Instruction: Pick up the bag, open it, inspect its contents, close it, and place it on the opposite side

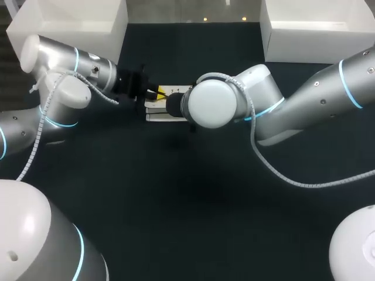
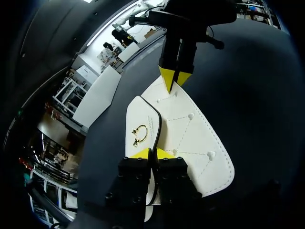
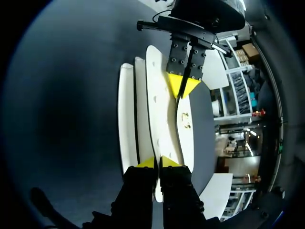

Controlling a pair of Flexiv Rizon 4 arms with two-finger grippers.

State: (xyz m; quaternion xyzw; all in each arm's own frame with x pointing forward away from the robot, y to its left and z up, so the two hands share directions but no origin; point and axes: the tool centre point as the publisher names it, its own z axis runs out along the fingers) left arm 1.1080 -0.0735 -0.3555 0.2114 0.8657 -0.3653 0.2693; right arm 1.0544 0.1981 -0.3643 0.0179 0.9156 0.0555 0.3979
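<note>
A white bag (image 1: 159, 115) lies flat on the dark table, between the two arms. It has a stitched flap, black edging and a gold clasp (image 2: 139, 134). My left gripper (image 2: 152, 153) is shut on the black-edged rim at one end of the bag (image 2: 195, 138). At the opposite end, my right gripper (image 3: 157, 162) is shut on a white panel edge of the bag (image 3: 157, 105). Each wrist view shows the other gripper pinching the far end: the right gripper (image 2: 174, 78) and the left gripper (image 3: 182, 86). In the head view the left gripper (image 1: 153, 93) shows at the bag, and the right arm's wrist hides its own fingers.
Two white bins stand at the back of the table, one at the left (image 1: 76, 23) and one at the right (image 1: 316, 29). The dark table (image 1: 193, 199) stretches toward the front.
</note>
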